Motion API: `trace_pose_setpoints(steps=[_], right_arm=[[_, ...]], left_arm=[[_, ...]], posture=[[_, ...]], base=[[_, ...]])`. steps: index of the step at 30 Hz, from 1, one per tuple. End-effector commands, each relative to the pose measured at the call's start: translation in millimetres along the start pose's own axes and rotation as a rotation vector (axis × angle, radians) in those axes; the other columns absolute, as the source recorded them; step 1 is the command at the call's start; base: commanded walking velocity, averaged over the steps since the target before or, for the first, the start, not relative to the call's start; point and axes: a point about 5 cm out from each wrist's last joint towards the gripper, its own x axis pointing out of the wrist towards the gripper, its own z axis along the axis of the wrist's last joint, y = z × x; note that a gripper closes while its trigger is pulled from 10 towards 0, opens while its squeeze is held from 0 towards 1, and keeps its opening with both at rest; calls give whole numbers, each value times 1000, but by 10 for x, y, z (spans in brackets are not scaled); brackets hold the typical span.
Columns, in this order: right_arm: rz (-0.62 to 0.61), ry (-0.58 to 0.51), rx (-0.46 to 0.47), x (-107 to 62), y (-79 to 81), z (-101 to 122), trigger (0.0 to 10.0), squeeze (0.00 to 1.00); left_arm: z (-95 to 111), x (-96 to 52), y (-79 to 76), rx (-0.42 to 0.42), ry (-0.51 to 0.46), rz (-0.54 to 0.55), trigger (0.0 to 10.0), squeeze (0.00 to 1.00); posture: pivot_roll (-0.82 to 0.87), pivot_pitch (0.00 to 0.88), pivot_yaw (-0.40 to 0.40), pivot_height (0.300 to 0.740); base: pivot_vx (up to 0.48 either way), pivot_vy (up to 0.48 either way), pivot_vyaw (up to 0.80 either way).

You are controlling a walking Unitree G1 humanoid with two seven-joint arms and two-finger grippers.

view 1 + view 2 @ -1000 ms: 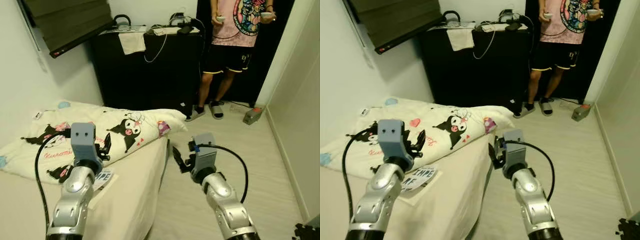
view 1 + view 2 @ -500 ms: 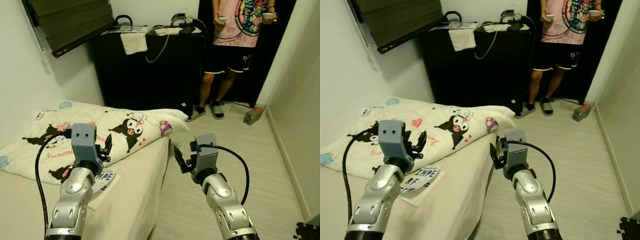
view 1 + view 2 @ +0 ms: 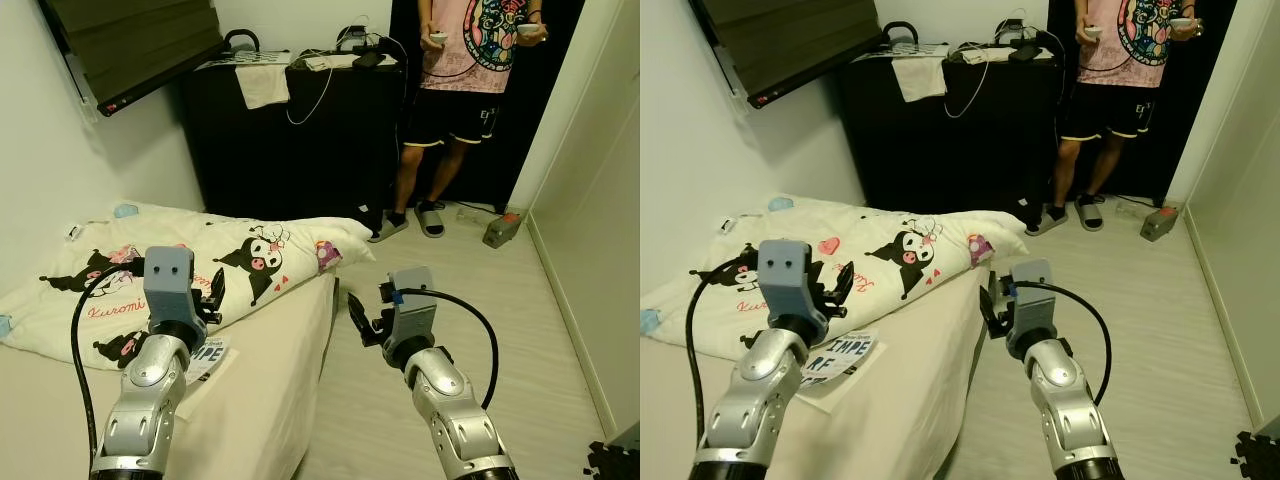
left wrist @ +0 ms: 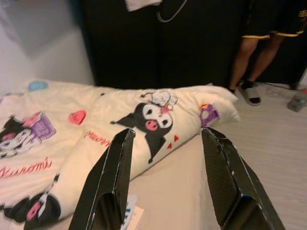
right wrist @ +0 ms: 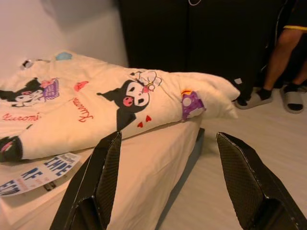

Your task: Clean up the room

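Even, soft indoor light fills the head views, sharp and without glare, while the black cabinet (image 3: 300, 140) swallows detail, and both wrist views look warmer, slightly soft, with the near fingers (image 5: 98, 184) blurred.

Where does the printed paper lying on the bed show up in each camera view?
Left eye: printed paper beside the left arm, below the cartoon blanket.
Right eye: lower left, on the mattress.
Left wrist: bottom edge, a corner.
Right wrist: lower left.
Shared landmark: the blanket's black cartoon face.
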Motion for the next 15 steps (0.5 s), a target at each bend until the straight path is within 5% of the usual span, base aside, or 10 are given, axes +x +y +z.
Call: trace_pose_setpoints(steps=[1,15], right_arm=[[-15,8,7,-10,-35,-7,10000,0],[-16,9,14,-13,-32,-13,10000,0]], left_arm=[[4,-5,9,26,2,-5,10000,0],[0,-14,24,39,5,-2,10000,0]], posture=[[-72,14,22,740],[-69,16,23,740]], base=[[0,-424,0],[0,-456,0]])
